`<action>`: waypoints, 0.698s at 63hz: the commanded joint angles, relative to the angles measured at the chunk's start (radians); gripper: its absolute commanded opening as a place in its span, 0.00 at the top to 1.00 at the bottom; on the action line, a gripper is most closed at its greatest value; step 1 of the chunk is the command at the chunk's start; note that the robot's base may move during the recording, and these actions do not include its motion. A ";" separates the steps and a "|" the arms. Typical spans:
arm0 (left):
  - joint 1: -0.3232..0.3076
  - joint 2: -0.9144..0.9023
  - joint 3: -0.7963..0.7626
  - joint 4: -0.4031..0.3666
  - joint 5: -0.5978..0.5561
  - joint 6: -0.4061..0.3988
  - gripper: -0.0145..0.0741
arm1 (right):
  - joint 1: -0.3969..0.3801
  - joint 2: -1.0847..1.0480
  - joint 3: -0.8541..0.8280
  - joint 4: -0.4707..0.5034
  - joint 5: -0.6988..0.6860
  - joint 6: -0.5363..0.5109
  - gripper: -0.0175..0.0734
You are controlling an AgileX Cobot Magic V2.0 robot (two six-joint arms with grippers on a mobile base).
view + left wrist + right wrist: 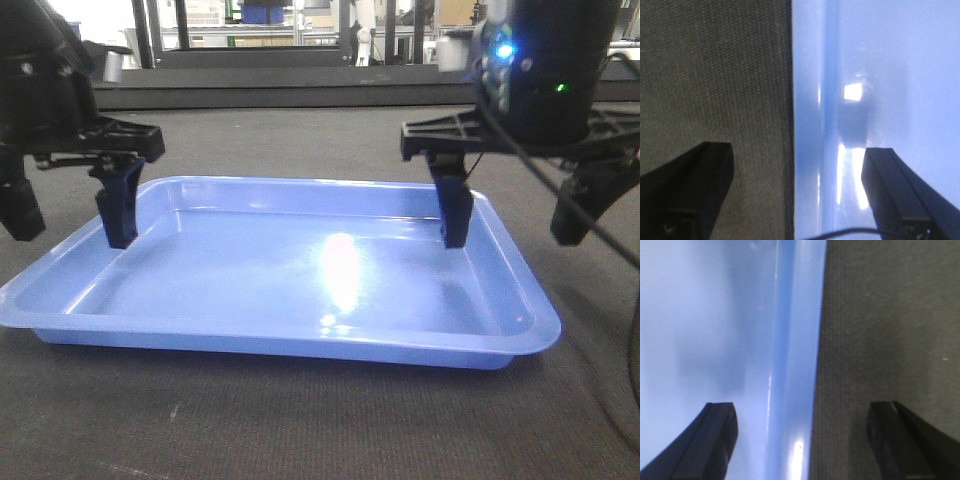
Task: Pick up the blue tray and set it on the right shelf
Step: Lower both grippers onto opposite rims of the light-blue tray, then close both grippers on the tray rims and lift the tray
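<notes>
Item: blue tray (pixel 300 270), glossy periwinkle plastic, shallow, rounded corners.
Pose: I see it flat, open side up.
Location: on dark woven mat (pixel 300 430).

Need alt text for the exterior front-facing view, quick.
The blue tray lies flat on dark carpet. The left end effector and right end effector are open, each straddling a short-side rim, one finger inside, one outside.

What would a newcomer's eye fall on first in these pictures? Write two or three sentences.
A large, shallow, glossy periwinkle-blue plastic tray lies in the middle on dark grey woven matting, with a bright glare on its floor. The black left gripper and right gripper hang at its two short ends, jaws open astride the rim.
</notes>
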 commanded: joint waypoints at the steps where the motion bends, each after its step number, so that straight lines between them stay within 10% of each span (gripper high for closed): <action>1: 0.005 -0.027 -0.031 -0.008 -0.025 -0.012 0.35 | -0.005 -0.025 -0.027 0.000 -0.037 -0.004 0.12; 22: 0.005 0.009 -0.031 -0.049 -0.025 -0.012 0.35 | -0.005 -0.003 -0.027 0.004 -0.055 -0.004 0.17; 44: 0.005 0.009 -0.031 -0.055 -0.025 -0.012 0.53 | -0.004 -0.003 -0.025 0.003 -0.036 -0.004 0.76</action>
